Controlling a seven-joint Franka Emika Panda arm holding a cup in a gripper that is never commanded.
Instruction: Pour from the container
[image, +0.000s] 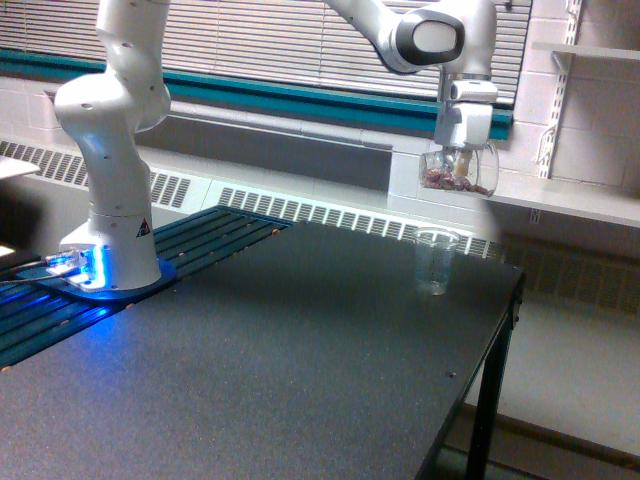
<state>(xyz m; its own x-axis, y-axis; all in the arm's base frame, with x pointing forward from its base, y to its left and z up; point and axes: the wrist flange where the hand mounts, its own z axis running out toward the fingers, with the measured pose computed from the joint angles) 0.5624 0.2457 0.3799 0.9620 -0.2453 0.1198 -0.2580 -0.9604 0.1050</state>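
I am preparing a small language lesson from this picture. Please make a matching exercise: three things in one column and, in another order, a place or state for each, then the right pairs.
Things:
1. container
2. clear cup
3. robot base

Places or states:
A. standing upright on the dark table
B. lit blue at the exterior view's left
C. held up in the gripper, reddish-brown pieces inside

Pairs: 1-C, 2-A, 3-B

A dark speckled desk (300, 370) carries a tall clear cup (434, 261), upright near its far edge. The cup stands below the gripper (461, 158). The arm's white base (112, 250) sits far off toward the exterior view's left.
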